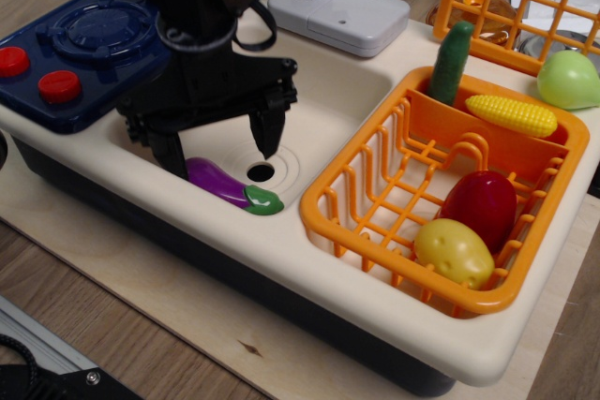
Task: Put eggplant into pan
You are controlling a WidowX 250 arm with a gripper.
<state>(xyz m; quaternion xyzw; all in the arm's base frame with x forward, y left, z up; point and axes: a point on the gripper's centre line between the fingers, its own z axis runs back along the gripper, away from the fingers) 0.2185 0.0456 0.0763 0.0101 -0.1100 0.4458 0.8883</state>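
Observation:
The purple eggplant [223, 183] with its green stem cap lies on the floor of the cream sink [328, 100], next to the drain hole. My black gripper [217, 151] is open and low in the sink, right above the eggplant. One finger stands at the eggplant's purple end and the other hangs over the drain. It holds nothing. The silver pan is hidden behind my arm at the top left.
An orange basket [375, 203] at the right holds a dark red vegetable [481, 208], a potato [454, 252], corn [512, 114] and a cucumber [451, 63]. A blue stove [80, 44] with red knobs lies left. A grey faucet base [337, 16] stands behind the sink.

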